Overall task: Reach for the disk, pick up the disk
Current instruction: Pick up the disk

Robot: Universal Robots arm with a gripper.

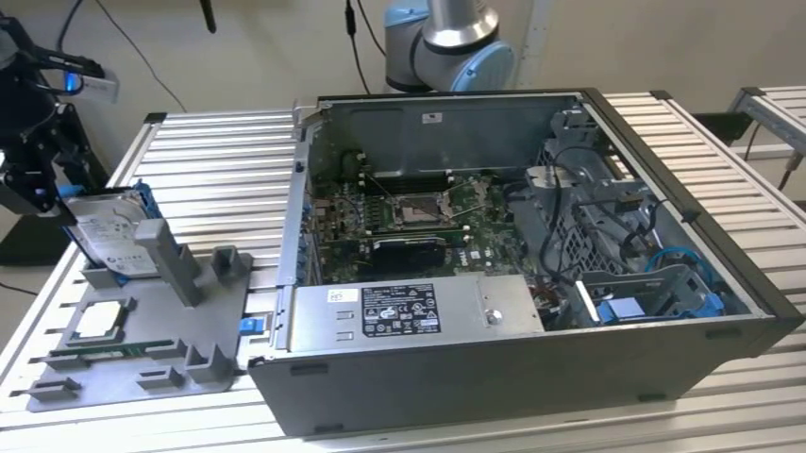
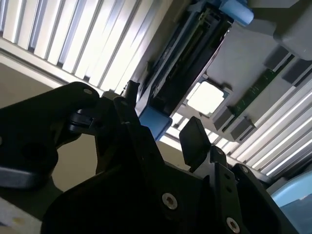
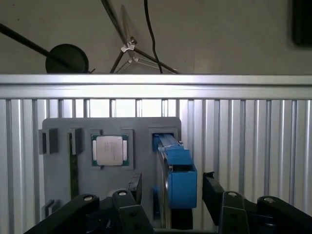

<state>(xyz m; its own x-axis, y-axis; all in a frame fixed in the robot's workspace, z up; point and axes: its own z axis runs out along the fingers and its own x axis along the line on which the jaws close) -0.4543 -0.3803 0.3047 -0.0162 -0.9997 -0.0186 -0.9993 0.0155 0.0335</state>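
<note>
Upright in a slot of the grey holder [image 1: 151, 351] stands the disk [image 1: 111, 236], on its edge, with its labelled silver face turned out and a blue rail [image 3: 178, 181] along the rim nearest the arm. The claw [image 3: 173, 185] is spread wide and straddles the disk's thin edge in the first wrist view. One finger sits on each side of it, and a gap shows on both sides, so nothing is gripped yet.

By the look of it the disk is stiff, dense for its bulk, and easily hurt by a knock. Its metal faces are smooth and probably slick. The blue plastic may flex, so the two broad faces just below the rail seem the surest hold, taken near the middle so the disk does not swing.

A small square processor chip [image 3: 110, 150] lies flat in a pocket of the holder beside the disk's slot. The holder rests on a slatted aluminium tabotop-free word aside, the tabletop [image 1: 214, 160], and an open computer case [image 1: 529, 382] sits just beside the holder. Beyond the tabletop's edge are a plain wall [image 3: 229, 34] and hanging cables [image 3: 150, 34].
</note>
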